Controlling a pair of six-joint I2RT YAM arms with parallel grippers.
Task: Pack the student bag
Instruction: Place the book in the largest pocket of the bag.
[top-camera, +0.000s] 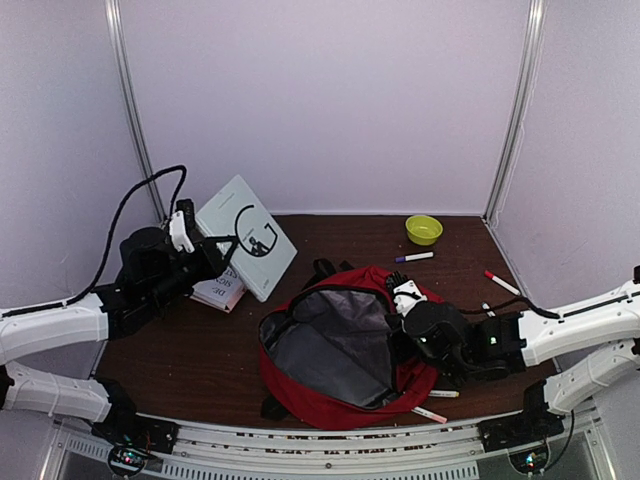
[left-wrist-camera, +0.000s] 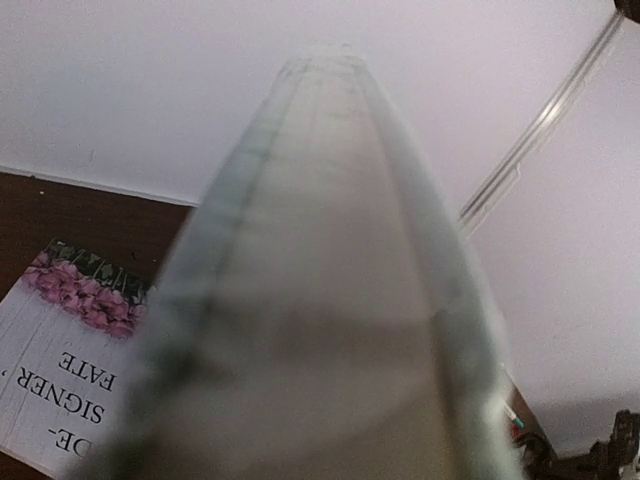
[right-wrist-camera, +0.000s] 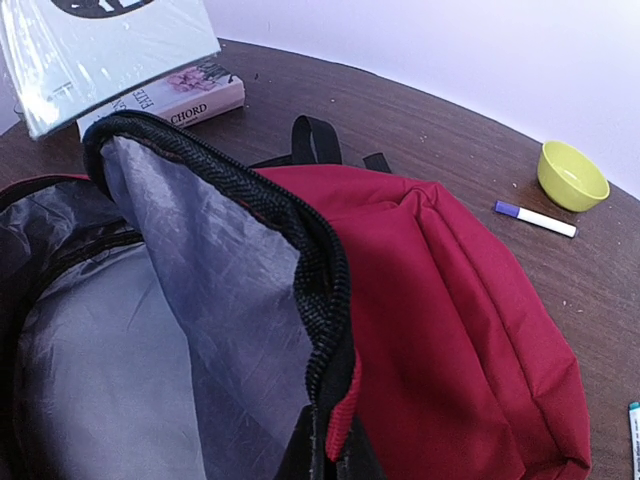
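Student bag (top-camera: 400, 385), the big red fabric backpack: our right gripper (top-camera: 403, 298) pinches its rim. Our left gripper (top-camera: 215, 250) grasps a pale flat book (top-camera: 245, 235), which may slip or hit that rim.

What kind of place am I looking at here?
Probably a robot test booth: two white arms fixed at a brown table, plain walls closing it in, a red backpack and books as props.
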